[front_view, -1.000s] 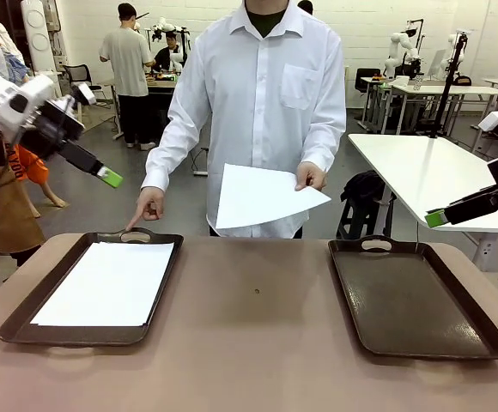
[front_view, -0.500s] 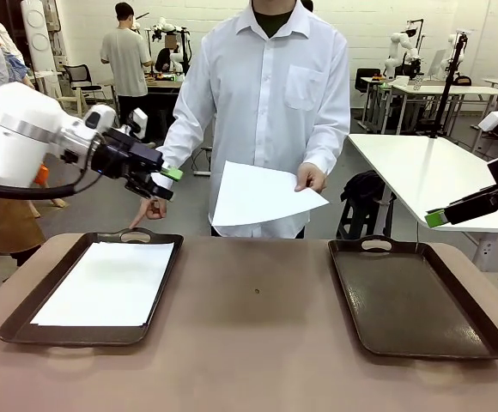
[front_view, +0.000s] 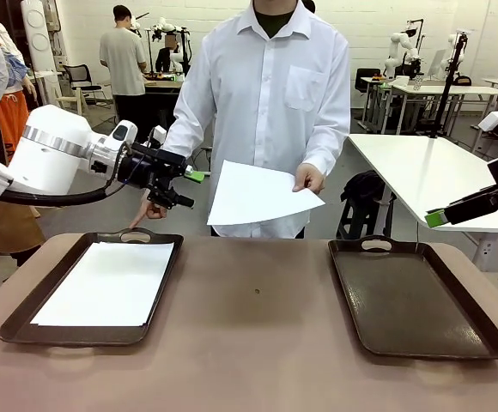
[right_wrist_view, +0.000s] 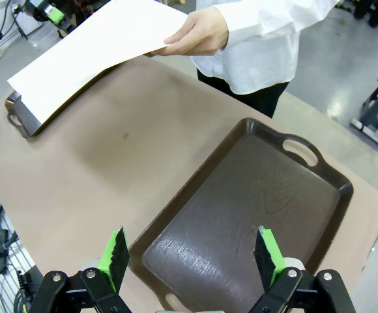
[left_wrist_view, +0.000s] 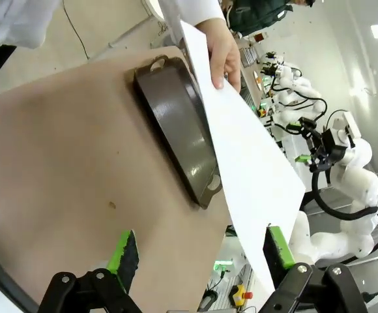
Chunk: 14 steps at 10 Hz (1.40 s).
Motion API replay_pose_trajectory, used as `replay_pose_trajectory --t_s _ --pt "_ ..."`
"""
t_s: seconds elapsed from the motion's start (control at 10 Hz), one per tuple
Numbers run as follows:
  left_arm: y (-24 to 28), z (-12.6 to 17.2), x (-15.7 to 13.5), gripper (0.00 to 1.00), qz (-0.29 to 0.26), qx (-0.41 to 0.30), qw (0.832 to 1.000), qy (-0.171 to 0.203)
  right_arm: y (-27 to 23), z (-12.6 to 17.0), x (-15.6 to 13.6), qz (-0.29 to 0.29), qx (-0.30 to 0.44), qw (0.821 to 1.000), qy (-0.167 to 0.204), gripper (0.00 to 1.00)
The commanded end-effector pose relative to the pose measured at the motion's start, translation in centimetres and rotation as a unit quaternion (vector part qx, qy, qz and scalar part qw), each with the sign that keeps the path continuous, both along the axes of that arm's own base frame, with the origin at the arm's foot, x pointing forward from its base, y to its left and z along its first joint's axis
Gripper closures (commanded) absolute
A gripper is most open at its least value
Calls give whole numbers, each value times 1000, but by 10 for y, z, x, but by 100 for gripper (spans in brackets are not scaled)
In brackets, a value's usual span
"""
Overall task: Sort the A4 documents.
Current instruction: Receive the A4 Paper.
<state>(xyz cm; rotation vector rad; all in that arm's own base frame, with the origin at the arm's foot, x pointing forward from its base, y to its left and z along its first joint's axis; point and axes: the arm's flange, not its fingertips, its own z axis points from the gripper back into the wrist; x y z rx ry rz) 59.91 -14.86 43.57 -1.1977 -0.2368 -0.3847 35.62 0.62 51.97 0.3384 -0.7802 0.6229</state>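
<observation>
A bright lab with white walls, white benches (front_view: 421, 167) and a grey floor frames a brown table (front_view: 258, 343) carrying two dark brown trays — the left tray (front_view: 159, 296) bearing a white sheet (front_view: 107, 283), the right tray (front_view: 416, 296) bare. A person in a white shirt (front_view: 266, 103) stands across it, one hand (front_view: 311, 178) holding out a second A4 sheet (front_view: 258, 196), the other hand (front_view: 148, 208) pointing at the left tray's handle. The left gripper (front_view: 189, 189) hangs just beside that held sheet, jaws wide apart; the right gripper (right_wrist_view: 189, 254) hovers above the bare tray, jaws spread and holding nothing.
</observation>
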Motion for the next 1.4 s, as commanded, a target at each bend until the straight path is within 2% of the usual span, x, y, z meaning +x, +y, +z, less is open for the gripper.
replay_pose_trajectory --t_s 0.0,0.1,0.3,0.5,0.8,1.0,1.2,1.3 --pt "-14 5 13 0 11 -11 1000 10 0 -1 0 1 1 1000 1 0" --pt "-22 -3 17 0 4 -18 999 30 0 -1 0 1 1 1000 1 0" --pt "-32 -9 17 0 -4 -27 999 42 0 -1 0 1 1 1000 1 0" --pt "-40 -8 21 0 21 -61 998 24 0 -1 0 1 1 1000 1 0" --pt "-60 -28 18 0 6 -70 996 63 0 -1 0 1 1 1000 1 0" --pt "-70 -35 17 0 -3 -83 994 72 0 -1 0 1 1 1000 1 0" --pt "-67 -34 16 0 -11 -94 995 34 0 -1 0 1 1 1000 1 0" --pt "-66 -33 15 18 -8 -88 996 27 0 -1 0 1 1 1000 1 0"
